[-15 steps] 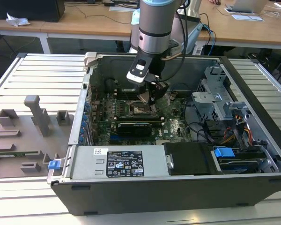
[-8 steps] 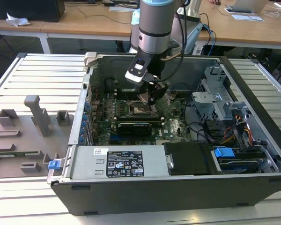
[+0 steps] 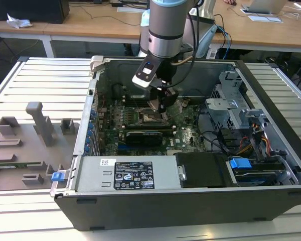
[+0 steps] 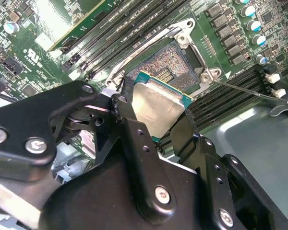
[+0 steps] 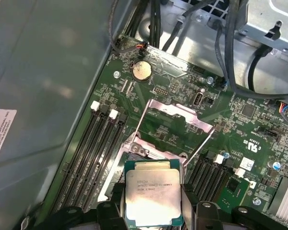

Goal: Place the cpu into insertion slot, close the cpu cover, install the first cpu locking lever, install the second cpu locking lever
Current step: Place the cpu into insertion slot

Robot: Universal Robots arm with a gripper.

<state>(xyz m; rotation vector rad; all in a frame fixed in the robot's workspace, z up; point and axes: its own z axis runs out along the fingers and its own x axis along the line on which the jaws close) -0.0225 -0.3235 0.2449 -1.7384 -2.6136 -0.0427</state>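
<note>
slatted table [image 3: 40, 75] under case [image 3: 190, 206], desks [image 3: 90, 22] behind; cpu [image 5: 152, 197] seemingly over insertion slot [image 4: 170, 64]

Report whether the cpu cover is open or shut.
Open: the cpu cover stands tilted up, away from the insertion slot, whose pin grid lies bare.

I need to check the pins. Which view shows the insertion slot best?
The second wrist view: the insertion slot shows its bare pin grid beyond the cpu. In the first wrist view the cpu hides most of it; in the exterior view it is a small dark square under the claw.
</note>
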